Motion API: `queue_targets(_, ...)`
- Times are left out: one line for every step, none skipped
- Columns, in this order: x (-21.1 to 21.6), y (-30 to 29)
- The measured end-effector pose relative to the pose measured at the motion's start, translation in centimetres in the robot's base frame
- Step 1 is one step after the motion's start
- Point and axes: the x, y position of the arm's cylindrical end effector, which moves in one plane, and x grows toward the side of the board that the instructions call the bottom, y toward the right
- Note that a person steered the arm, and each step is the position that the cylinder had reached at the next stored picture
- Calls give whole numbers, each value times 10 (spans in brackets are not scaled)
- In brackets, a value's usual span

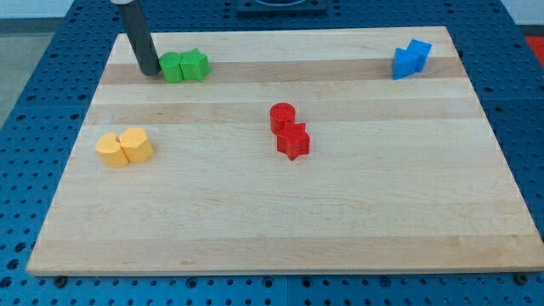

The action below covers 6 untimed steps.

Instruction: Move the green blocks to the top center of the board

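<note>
tip [150, 71] is seen near the worktop's top-left corner, just left of the 2 green blocks [184, 65] | no claw is fitted, only a rod | green blocks touching, near the top edge, left of centre | 2 red blocks [289, 131] at centre | 2 yellow blocks [124, 147] by the left edge | 2 blue blocks [411, 59] at the top-right corner
</note>
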Motion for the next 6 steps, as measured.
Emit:
queue_targets(0, 51)
queue_targets(0, 71)
queue_targets(-1, 107)
queue_targets(-1, 126)
queue_targets(-1, 148)
queue_targets(-1, 159)
